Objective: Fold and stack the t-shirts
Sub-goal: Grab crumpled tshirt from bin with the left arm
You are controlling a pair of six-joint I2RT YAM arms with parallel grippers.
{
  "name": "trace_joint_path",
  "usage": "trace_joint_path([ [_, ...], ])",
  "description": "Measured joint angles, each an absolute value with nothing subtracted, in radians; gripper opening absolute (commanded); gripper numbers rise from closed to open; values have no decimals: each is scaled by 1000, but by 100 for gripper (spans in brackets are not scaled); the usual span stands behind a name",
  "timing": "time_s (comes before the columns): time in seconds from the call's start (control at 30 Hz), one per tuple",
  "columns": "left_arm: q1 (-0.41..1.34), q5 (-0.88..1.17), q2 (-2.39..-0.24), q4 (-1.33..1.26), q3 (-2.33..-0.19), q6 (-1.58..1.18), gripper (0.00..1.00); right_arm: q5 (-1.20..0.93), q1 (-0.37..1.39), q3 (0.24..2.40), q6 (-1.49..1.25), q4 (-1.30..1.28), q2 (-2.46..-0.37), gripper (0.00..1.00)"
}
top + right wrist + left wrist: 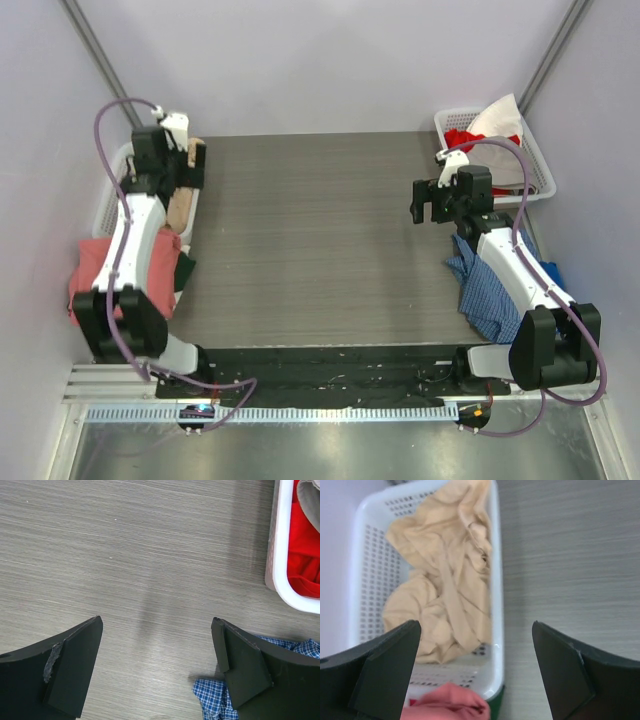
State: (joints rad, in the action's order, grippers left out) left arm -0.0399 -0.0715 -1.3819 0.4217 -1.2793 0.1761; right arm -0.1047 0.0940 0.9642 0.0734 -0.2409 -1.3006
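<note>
The tan t-shirt (445,580) lies crumpled in a white basket (496,570) at the table's left edge; it also shows in the top view (183,207). The salmon-pink t-shirt (95,262) lies on other cloths just in front of the basket's near end, and it shows at the bottom of the left wrist view (447,706). My left gripper (188,165) hovers open and empty above the basket's right rim, its jaws (475,645) wide apart. My right gripper (432,203) is open and empty above bare table at the right (157,645).
A dark green cloth (184,270) lies beside the pink shirt. A second white basket (540,165) at the back right holds red cloth (305,545) and a pale cloth (497,122). A blue checked cloth (488,290) lies under my right arm. Walls enclose the grey table (310,240).
</note>
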Motion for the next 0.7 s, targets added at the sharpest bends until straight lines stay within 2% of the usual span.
trace_joint_path([
  [0.17,-146,-62,-1748,537,-1754,197,95,-127,94,964,74,-242,-1302,100],
  [0.23,-171,-50,-1855,584,-1900,196,93,-134,94,964,75,-243,-1304,100],
  [0.27,-181,-46,-1904,611,-1962,196,88,-136,94,964,75,-245,-1307,100],
  [0.37,-192,-33,-2011,673,-2086,197,84,-141,94,964,76,-248,-1314,100],
  [0.47,-196,9,-2077,698,-2111,197,84,-144,94,964,77,-254,-1321,100],
  [0.7,-217,126,-2140,727,-2015,191,81,-145,94,964,77,-262,-1330,100],
])
